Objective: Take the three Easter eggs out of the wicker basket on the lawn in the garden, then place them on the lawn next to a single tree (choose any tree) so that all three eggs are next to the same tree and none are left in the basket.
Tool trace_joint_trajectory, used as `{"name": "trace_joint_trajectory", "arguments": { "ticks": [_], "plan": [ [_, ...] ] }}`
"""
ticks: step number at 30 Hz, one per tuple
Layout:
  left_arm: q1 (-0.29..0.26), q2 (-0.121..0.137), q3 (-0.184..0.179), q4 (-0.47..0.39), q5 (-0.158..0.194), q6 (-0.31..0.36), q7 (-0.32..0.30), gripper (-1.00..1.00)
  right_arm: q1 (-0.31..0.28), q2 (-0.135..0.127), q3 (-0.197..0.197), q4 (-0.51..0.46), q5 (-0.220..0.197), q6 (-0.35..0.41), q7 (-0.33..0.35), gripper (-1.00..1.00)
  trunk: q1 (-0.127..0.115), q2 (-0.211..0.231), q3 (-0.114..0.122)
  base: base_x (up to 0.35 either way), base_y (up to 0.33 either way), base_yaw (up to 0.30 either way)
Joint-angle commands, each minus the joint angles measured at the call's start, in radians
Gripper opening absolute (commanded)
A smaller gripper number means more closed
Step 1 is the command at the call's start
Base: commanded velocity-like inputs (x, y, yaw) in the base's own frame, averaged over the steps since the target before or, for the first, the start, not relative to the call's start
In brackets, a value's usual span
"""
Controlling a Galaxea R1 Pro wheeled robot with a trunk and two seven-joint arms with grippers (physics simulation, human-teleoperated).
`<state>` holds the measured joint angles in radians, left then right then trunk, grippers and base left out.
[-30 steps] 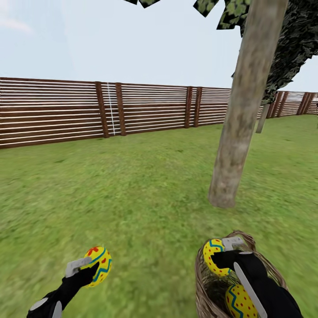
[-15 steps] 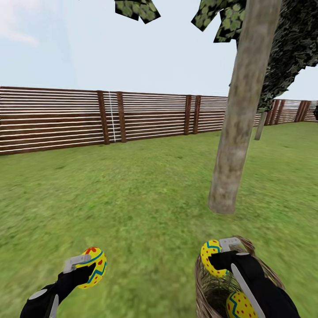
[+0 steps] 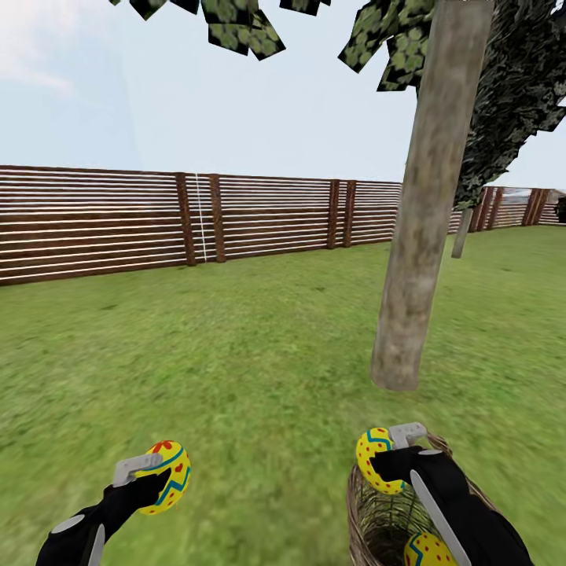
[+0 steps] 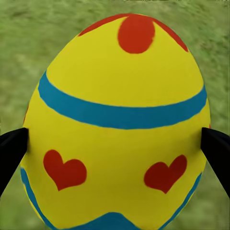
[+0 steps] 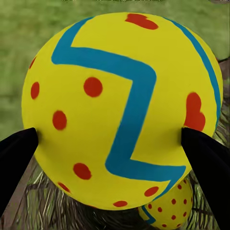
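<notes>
the left gripper [image 3: 153,475] clasps a yellow heart-painted egg [image 3: 167,476] above green grass [image 3: 236,354]; the right gripper [image 3: 393,456] clenches a yellow zigzag egg [image 3: 371,457] over the brown wicker basket [image 3: 369,511], where a third dotted egg [image 3: 424,549] lies below it, near the pale tree trunk [image 3: 417,236]

Open lawn [image 3: 236,354] lies ahead of my grippers, with only the tree [image 3: 417,236] trunk standing beyond the wicker basket [image 3: 377,511].

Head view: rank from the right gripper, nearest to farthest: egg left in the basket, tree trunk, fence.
1. Egg in the basket: just below the right gripper, inside the wicker basket.
2. Tree trunk: ahead on the lawn, base slightly right.
3. Fence: far back, behind the trunk.
</notes>
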<state>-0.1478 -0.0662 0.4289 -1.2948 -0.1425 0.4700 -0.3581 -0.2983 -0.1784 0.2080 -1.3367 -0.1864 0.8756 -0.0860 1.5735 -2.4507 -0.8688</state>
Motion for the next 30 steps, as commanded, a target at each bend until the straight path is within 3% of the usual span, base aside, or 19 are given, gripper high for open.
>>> {"name": "trace_joint_trajectory", "arguments": {
  "ticks": [1,6,8,10,13,15,23,26,28,29,30],
  "plan": [
    [-0.001,-0.001,0.004,-0.001,-0.011,0.003,-0.01,-1.0,-0.001,-0.001,0.003,-0.001,-0.01,0.003,-0.009,-1.0,-0.004,0.007,0.002,0.0,0.0,0.0],
    [-0.001,-0.002,0.003,0.001,-0.012,0.003,-0.01,-1.0,0.001,-0.004,0.001,-0.003,-0.021,-0.026,-0.003,-1.0,-0.023,0.042,0.018,0.0,0.0,0.0],
    [-0.001,-0.004,-0.001,0.007,-0.012,0.002,-0.01,-1.0,0.021,-0.008,0.0,0.004,-0.025,-0.145,0.001,-1.0,-0.031,0.056,0.024,0.0,0.0,0.0],
    [-0.001,-0.005,-0.003,0.014,-0.012,0.0,-0.01,-1.0,0.067,-0.023,-0.002,0.007,-0.034,-0.36,0.023,-1.0,-0.039,0.07,0.03,0.0,0.0,0.0],
    [-0.001,-0.011,-0.004,0.017,-0.012,-0.002,-0.01,-1.0,0.095,-0.038,-0.001,0.03,-0.032,-0.459,0.029,-1.0,-0.05,0.091,0.04,0.0,0.0,0.0],
    [-0.001,-0.013,-0.004,0.017,-0.013,-0.002,-0.009,-1.0,0.141,-0.04,-0.001,0.009,-0.026,-0.468,0.029,-1.0,-0.058,0.105,0.046,0.0,0.0,0.0],
    [-0.001,-0.015,-0.006,0.037,-0.014,-0.004,-0.008,-1.0,0.201,-0.041,-0.002,0.007,-0.029,-0.471,0.028,-1.0,-0.088,0.161,0.071,0.0,0.0,0.0],
    [-0.001,-0.014,-0.057,0.044,-0.013,-0.005,-0.007,-1.0,0.211,-0.055,-0.001,0.035,-0.031,-0.465,0.033,-1.0,-0.1,0.182,0.08,0.0,0.0,0.0],
    [-0.001,-0.014,-0.063,0.044,-0.012,-0.004,-0.007,-1.0,0.212,-0.058,-0.004,0.04,-0.033,-0.396,0.032,-1.0,-0.108,0.196,0.087,0.0,0.0,0.0],
    [-0.001,-0.015,-0.065,0.045,-0.012,-0.004,-0.006,-1.0,0.212,-0.059,-0.015,0.024,-0.034,-0.287,0.03,-1.0,-0.111,0.203,0.09,0.0,0.0,0.0],
    [-0.001,-0.015,-0.065,0.045,-0.013,-0.004,-0.006,-1.0,0.212,-0.056,-0.025,0.005,-0.032,-0.233,0.029,-1.0,-0.115,0.21,0.093,0.0,0.0,0.0]
  ]
}}
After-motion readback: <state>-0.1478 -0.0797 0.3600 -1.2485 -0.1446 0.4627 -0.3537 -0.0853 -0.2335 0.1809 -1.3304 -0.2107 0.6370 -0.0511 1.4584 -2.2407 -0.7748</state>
